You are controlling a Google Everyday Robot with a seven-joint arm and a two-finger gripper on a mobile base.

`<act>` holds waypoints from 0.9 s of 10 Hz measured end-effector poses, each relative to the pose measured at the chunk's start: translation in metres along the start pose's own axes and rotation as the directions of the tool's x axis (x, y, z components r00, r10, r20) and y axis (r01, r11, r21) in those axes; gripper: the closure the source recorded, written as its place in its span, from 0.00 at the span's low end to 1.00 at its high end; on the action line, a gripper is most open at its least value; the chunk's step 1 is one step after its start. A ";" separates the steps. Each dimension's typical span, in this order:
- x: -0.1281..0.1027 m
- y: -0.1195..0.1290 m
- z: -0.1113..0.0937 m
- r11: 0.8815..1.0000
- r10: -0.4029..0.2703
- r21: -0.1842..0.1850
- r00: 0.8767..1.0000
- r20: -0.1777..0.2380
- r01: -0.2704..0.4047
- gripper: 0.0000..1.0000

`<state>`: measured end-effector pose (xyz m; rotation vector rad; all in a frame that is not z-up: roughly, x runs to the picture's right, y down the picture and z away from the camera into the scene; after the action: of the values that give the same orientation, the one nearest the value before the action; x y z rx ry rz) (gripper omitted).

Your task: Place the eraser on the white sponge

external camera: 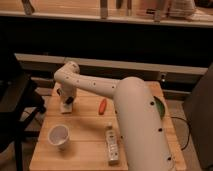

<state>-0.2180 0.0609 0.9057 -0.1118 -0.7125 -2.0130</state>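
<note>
**Camera view: gripper low over the white sponge**

One gripper (66, 99) hangs wrist-down at the left rear of the table (85, 131), right above the one white sponge (66, 107), seemingly touching it. Whether it is open or has hold of anything cannot be told. Nearer the front left stands one white cup (58, 136). One orange-red stick (102, 105) lies mid-table, well apart from the sponge. One long white bar (112, 145) lies at the front, just beside the thick white arm (137, 120), which covers the table's right half and part of one green object (160, 107). The tabletop is light wood. A dark chair (17, 102) stands on the left, with a counter (90, 17) behind.
</note>
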 end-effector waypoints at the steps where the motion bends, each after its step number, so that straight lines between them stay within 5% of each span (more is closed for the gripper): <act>1: 0.000 0.001 0.000 1.000 -0.002 0.001 1.000 -0.001 0.002 0.67; 6: 0.002 0.002 0.001 1.000 -0.013 0.006 1.000 -0.006 0.013 0.73; 9: 0.003 0.003 0.002 1.000 -0.019 0.009 1.000 -0.008 0.019 0.59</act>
<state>-0.2176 0.0579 0.9096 -0.0922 -0.7202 -2.0273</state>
